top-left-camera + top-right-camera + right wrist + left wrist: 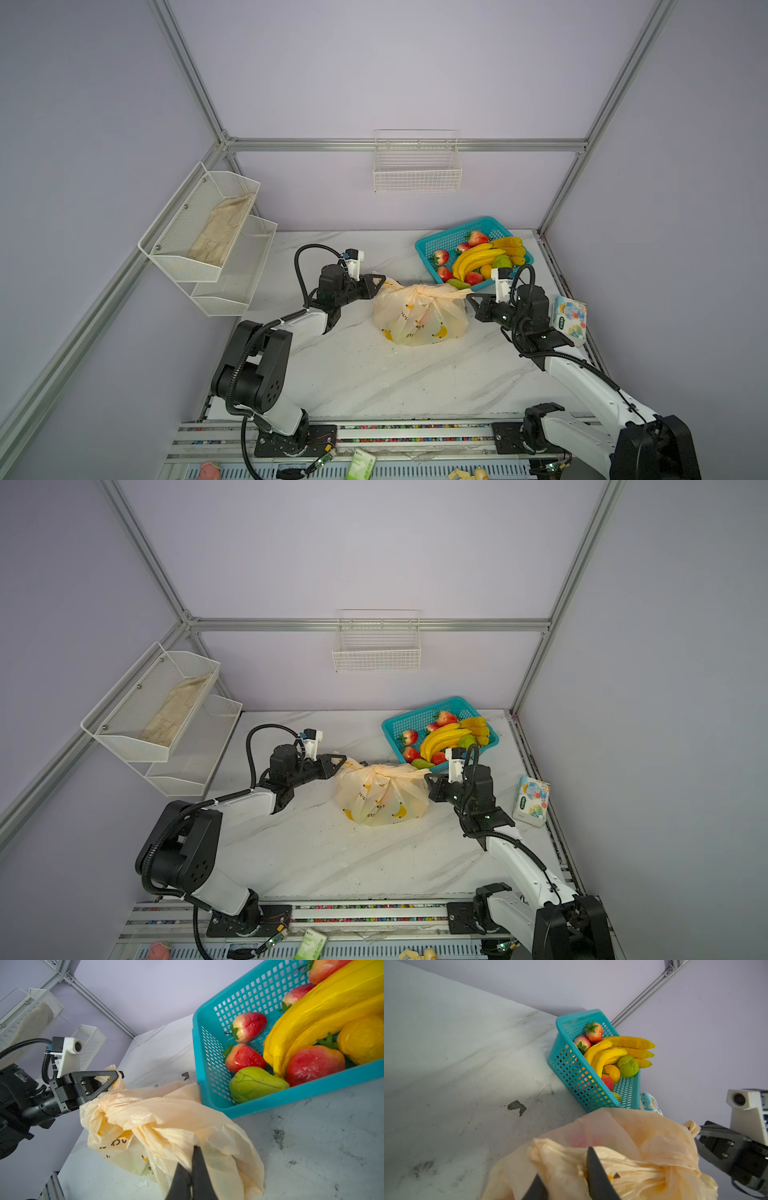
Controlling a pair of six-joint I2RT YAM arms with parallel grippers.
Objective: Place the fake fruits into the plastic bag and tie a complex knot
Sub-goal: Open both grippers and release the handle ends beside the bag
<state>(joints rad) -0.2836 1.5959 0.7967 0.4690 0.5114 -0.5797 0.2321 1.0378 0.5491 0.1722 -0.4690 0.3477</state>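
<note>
The plastic bag (419,322) sits mid-table, cream with banana prints, with something pink faintly showing through its skin (577,1138). Its handle strips are twisted into a knot (420,290) on top, and the loose ends stick out to both sides. My left gripper (380,282) (563,1162) is closing on the left-hand strip. On the opposite side my right gripper (471,297) (188,1155) is shut on the other strip. More fake fruits lie in the teal basket (432,249): a banana bunch (478,257), strawberries (245,1059), a green pear (257,1082).
The teal basket stands just behind the bag at the back right. A tissue pack (569,318) stands near the right table edge, beside my right arm. White mesh shelves (208,232) hang on the left wall, and a wire basket (417,166) hangs on the back wall.
</note>
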